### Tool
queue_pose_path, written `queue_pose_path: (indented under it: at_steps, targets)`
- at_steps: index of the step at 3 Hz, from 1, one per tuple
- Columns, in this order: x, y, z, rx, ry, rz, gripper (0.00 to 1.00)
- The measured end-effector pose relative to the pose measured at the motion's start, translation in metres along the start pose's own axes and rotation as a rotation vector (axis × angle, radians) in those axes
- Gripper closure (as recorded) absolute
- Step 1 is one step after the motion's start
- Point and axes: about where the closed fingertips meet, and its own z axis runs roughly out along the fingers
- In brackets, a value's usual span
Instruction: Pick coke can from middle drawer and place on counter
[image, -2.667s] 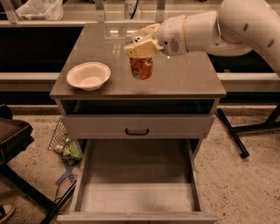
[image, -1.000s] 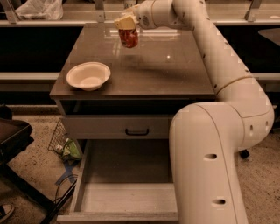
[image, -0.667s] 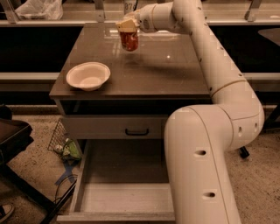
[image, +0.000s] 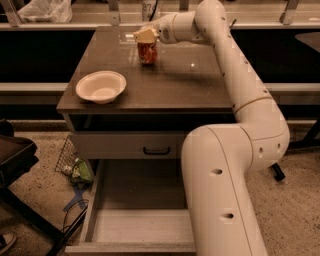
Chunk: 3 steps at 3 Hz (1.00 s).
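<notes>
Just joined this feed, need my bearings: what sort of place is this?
Probably a lab or office test area, not a home kitchen: a lone drawer cabinet with a counter, its drawer open, on a speckled floor. The gripper is at the top of the can over the counter's far side.

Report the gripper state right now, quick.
Gripper: opening at the top of the coke can, at the far side of the counter.

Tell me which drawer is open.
The middle drawer, pulled out low; the handled drawer front above is shut. The gripper is letting go of the coke can at the counter back.
</notes>
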Motion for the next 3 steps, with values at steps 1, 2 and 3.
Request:
queue_pose_path:
  at_steps: [1, 2, 3]
  targets:
    - [0.0013, 0.0019, 0.0038, -0.005, 0.001, 0.002, 0.62]
    - [0.0026, 0.0036, 0.0072, -0.009, 0.003, 0.003, 0.39]
    - [0.0043, 0.0063, 0.0124, -0.016, 0.005, 0.005, 0.07]
